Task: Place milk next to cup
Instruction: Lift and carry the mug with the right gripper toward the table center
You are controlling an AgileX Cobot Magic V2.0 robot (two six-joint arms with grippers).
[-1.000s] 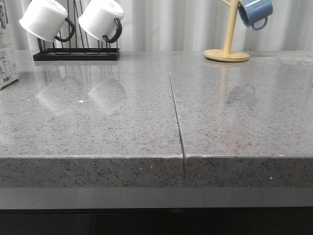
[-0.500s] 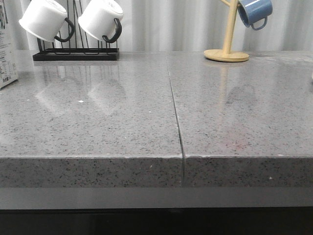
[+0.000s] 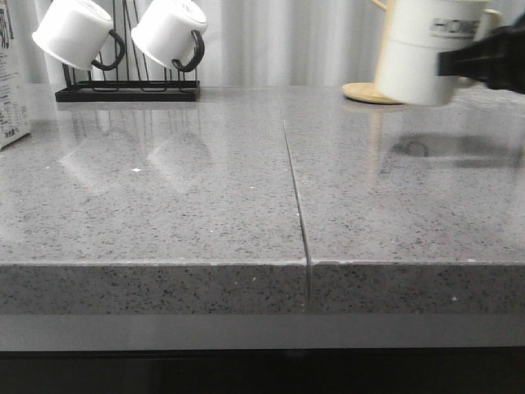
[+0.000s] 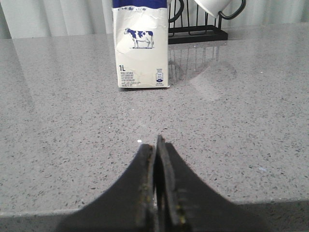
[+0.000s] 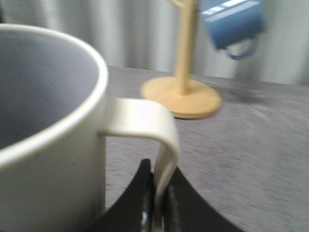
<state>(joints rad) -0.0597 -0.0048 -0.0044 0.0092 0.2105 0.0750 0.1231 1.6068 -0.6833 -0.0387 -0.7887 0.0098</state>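
Cream "HOME" cup (image 3: 426, 51), loop handle

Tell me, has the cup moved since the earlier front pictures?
Yes. The cup, absent earlier, has come in from the right, held above the counter before the wooden mug stand by the right gripper.

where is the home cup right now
In the front view the cup is at the far right, held off the counter by the right gripper on its handle, before the wooden stand.
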